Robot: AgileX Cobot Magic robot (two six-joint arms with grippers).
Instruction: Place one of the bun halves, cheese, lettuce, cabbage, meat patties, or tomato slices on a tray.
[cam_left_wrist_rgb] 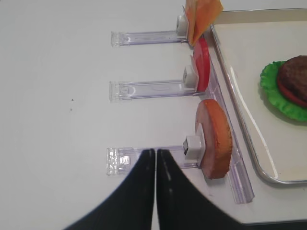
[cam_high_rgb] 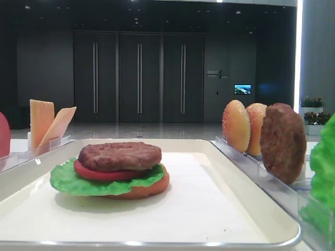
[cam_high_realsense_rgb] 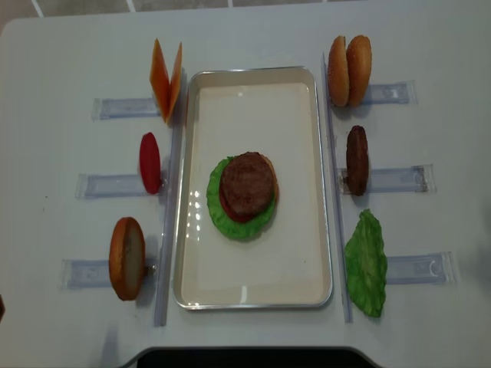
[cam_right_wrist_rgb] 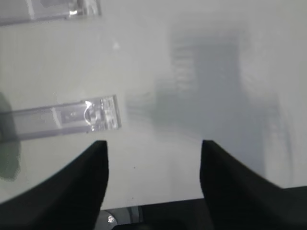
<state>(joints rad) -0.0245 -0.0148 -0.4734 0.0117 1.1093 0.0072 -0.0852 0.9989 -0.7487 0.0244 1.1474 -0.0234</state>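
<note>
- The table (cam_high_realsense_rgb: 61, 54) is white and carries everything else.
- The tray (cam_high_realsense_rgb: 253, 276) lies lengthwise at the middle of the table, cream inside with a shiny rim.
- A stack sits near the tray's centre: a bun half (cam_high_rgb: 149, 189) at the bottom, lettuce (cam_high_rgb: 68, 180) on it, a tomato slice (cam_high_rgb: 97, 171) above that and a patty (cam_high_rgb: 120, 155) on top.
- Clear racks (cam_high_realsense_rgb: 115, 185) lie on the table on both sides of the tray, three to a side.
- On the left side, from far to near: two cheese slices (cam_high_realsense_rgb: 165, 80) leaning apart in a V, one red tomato slice (cam_high_realsense_rgb: 150, 162) on edge, and one bun half (cam_high_realsense_rgb: 126, 257) on edge.
- On the right side, from far to near: two seeded bun halves (cam_high_realsense_rgb: 349, 69) standing side by side and touching, a second patty (cam_high_realsense_rgb: 357, 159) on edge, and a loose lettuce leaf (cam_high_realsense_rgb: 367, 264) just beside the tray's rim.
- The right gripper (cam_right_wrist_rgb: 153, 163) hangs above bare table, its dark fingers (cam_right_wrist_rgb: 91, 177) spread wide with nothing between them; the end of a clear rack (cam_right_wrist_rgb: 103, 114) lies just beyond the left finger.
- The left gripper (cam_left_wrist_rgb: 156, 158) has its fingers (cam_left_wrist_rgb: 141, 191) pressed together, holding nothing, with the tips up in the air, off to the left of the nearest left rack and the bun half (cam_left_wrist_rgb: 216, 139) standing there.
</note>
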